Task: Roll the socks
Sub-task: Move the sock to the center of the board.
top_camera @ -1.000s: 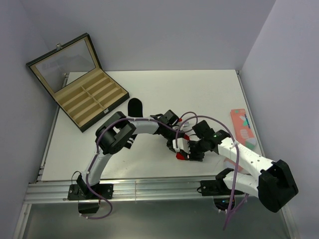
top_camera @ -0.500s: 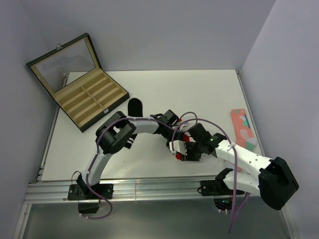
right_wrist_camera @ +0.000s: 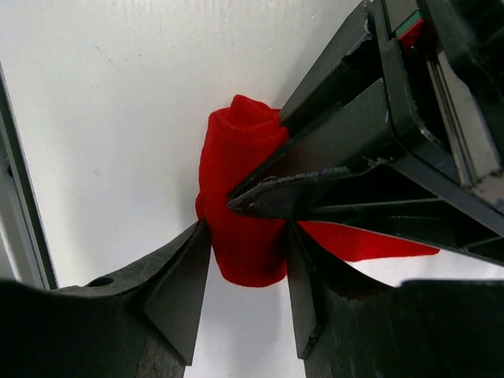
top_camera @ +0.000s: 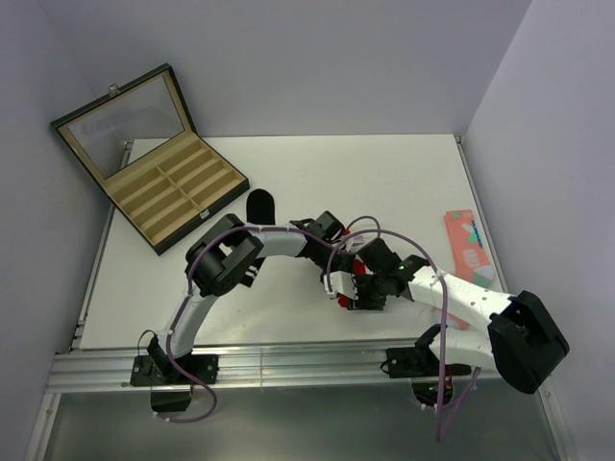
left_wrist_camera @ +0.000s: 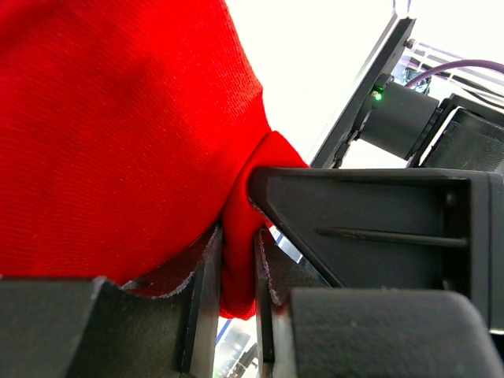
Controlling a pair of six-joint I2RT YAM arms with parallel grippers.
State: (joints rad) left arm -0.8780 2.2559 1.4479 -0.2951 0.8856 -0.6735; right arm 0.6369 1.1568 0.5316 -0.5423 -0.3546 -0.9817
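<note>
The red sock (right_wrist_camera: 240, 197) lies partly rolled on the white table (top_camera: 384, 182), a flat tail trailing right. My left gripper (left_wrist_camera: 236, 276) is shut on a fold of the red sock (left_wrist_camera: 118, 134), its tips reaching into the roll from the back left. The right gripper (right_wrist_camera: 244, 268) straddles the roll's near end, and both fingers (right_wrist_camera: 189, 276) touch its sides. From above, the two grippers (top_camera: 354, 288) meet over the red sock (top_camera: 357, 273) at the table's front middle. The black sock (top_camera: 259, 205) lies behind the left arm, partly hidden by it.
An open black case (top_camera: 154, 168) with tan compartments and a raised glass lid stands at the back left. A salmon-pink sock (top_camera: 468, 245) lies along the right edge. The metal rail (top_camera: 288, 365) runs along the near edge.
My right gripper has slid left onto the red roll, and its fingers have drawn in against it. The left gripper has kept its pinch and place.
</note>
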